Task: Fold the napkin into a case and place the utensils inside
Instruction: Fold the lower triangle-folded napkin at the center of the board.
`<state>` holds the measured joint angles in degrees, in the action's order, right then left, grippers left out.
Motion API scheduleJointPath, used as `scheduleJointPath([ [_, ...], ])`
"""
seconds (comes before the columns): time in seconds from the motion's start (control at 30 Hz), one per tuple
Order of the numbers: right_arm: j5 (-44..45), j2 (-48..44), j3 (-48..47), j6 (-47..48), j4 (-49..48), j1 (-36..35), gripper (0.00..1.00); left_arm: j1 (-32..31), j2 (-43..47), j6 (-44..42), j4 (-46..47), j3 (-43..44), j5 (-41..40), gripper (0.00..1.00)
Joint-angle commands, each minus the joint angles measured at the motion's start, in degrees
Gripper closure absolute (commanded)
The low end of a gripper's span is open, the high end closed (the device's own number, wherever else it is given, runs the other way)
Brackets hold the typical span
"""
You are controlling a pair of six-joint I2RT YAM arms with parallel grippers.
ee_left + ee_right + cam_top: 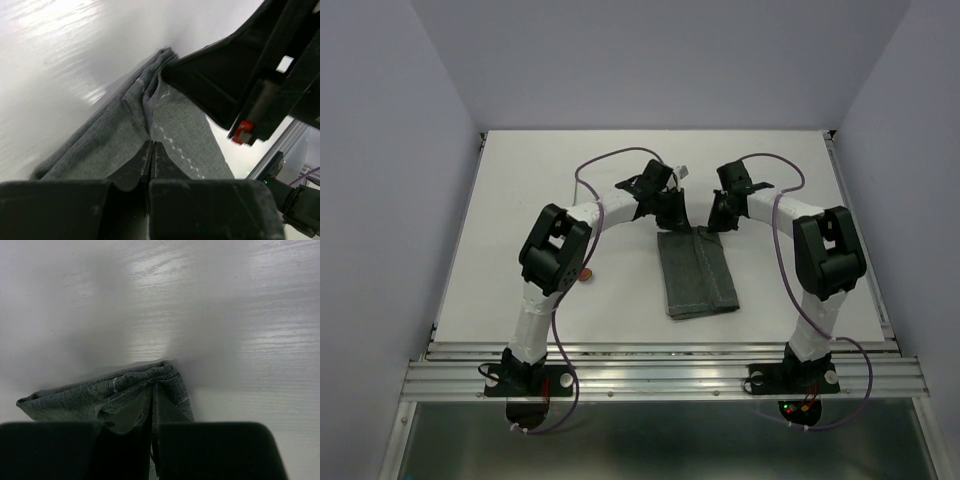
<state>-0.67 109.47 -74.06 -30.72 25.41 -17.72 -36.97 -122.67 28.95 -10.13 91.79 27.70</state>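
napkin (698, 278): folded narrow, lying mid-table (520, 200) | left gripper (152, 149): fingers pressed together, empty, above its far edge | right gripper (152, 391): closed tight on that far edge, just beside

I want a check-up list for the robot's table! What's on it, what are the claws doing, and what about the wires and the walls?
Surface: white table, flat and a bit shiny.
Job's things: napkin folded into a long grey strip in the middle, its far end pinched by the right gripper only. A small red bit peeks out beside the left arm; it may be the spoon, too hidden to tell. No other utensil seen.
Clutter: nothing seen.
Grippers: left gripper shut on nothing, over the napkin; right gripper shut on the napkin close beside it.
Cables: purple cables loop along both arms, off the napkin.
Surroundings: pale purple walls on three sides; metal rail at the near edge.
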Motion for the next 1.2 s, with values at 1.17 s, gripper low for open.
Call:
scheduleJointPath([
  [1.17,-3.03,-8.3,5.76,-1.01,-2.29,-0.3,0.95,-0.21,-9.69,2.61,4.95,0.68,-0.28,0.98],
])
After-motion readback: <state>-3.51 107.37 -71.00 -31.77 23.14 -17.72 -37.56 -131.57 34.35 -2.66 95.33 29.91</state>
